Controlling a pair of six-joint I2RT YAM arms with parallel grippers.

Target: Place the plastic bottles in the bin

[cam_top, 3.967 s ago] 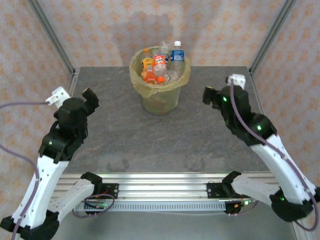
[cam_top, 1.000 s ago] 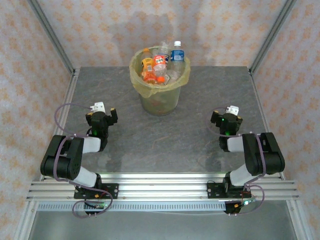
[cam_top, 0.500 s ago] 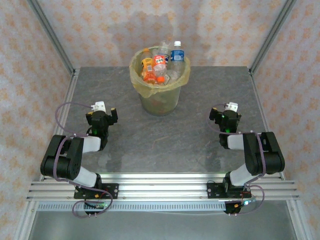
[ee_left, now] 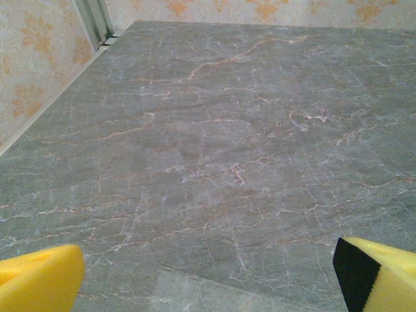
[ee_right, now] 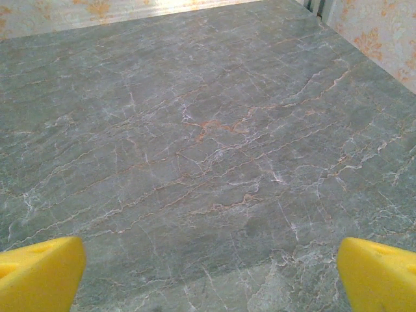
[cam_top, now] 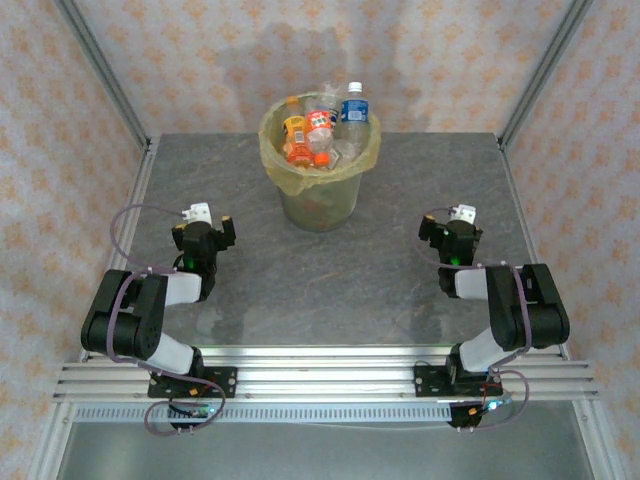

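Your left gripper and right gripper sit low with jaws spread wide, grasping nothing; the small clear and orange plastic bottles stand mostly cap-up, heaped in the round bin lined with a yellow-green bag; it lies ahead, between both pincers, neither clearly nearer; grey marbled tabletop stretches between, unobstructed; judging by this, nothing remains to pick.

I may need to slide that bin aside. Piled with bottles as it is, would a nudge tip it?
It might: the bin tapers to a narrower base, so a push near the rim seems riskier than one low on its wall. The plastic bottles stand above the rim, so a jolt could shed the top ones.
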